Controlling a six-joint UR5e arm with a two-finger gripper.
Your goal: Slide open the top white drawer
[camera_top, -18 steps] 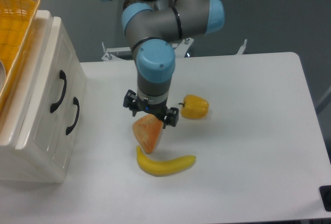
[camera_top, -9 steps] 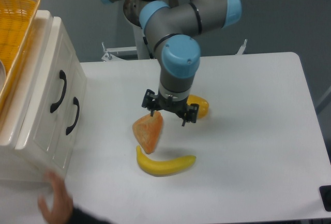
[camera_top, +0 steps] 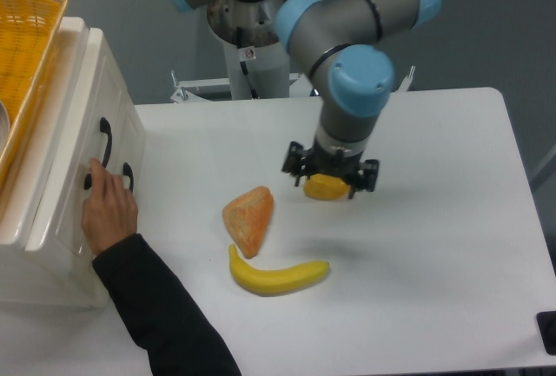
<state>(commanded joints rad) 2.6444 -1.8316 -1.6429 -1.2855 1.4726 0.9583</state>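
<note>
1. Jaws of the gripper [camera_top: 330, 178] point down over the yellow bell pepper [camera_top: 326, 187]; they are spread wide open, and they hold nothing visibly.
2. Over the last second the arm has swung right, from above the orange wedge [camera_top: 248, 219] to above the pepper, moving away from the cabinet [camera_top: 74, 211].
3. A person's hand [camera_top: 109, 211], in a dark sleeve, has come in from the lower left and now rests against the cabinet front at the handles.
4. The top white drawer [camera_top: 95, 115] sits at the far left, apparently closed, its black curved handle [camera_top: 105, 137] untouched by the robot. Judging from this, the task has not begun, and the gripper is well apart from its target.
5. The cabinet is glossy white with panelled fronts; a woven yellow basket [camera_top: 26, 55] sits on top.
6. The banana [camera_top: 276, 273] is smooth and curved, and the wedge looks matte and rough-faced on the plain white table [camera_top: 452, 220].
</note>
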